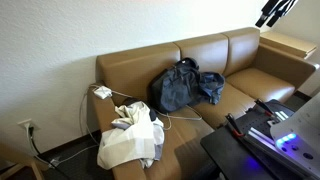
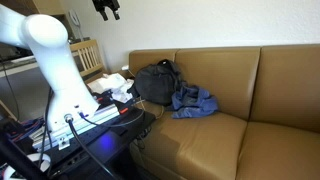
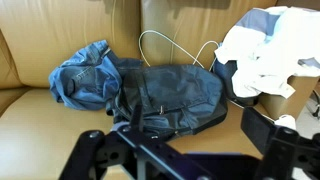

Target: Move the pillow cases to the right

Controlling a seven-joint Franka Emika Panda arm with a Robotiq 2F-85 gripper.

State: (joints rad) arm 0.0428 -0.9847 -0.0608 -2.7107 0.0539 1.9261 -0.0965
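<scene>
The pillow cases are a crumpled white pile (image 1: 130, 142) at one end of the tan couch, also seen in an exterior view (image 2: 112, 84) and at the upper right of the wrist view (image 3: 272, 48). My gripper (image 1: 272, 12) hangs high in the air above the couch in both exterior views (image 2: 106, 8), far from the pile. In the wrist view its two fingers are spread wide apart with nothing between them (image 3: 180, 140), above a dark backpack.
A dark backpack (image 1: 174, 88) (image 3: 170, 95) lies mid-couch with a blue denim garment (image 1: 211, 86) (image 3: 85, 75) beside it. A white cable (image 3: 165, 40) loops in front of the backpack. The couch seat (image 2: 215, 145) past the denim is bare. A black stand (image 1: 250, 140) is in front.
</scene>
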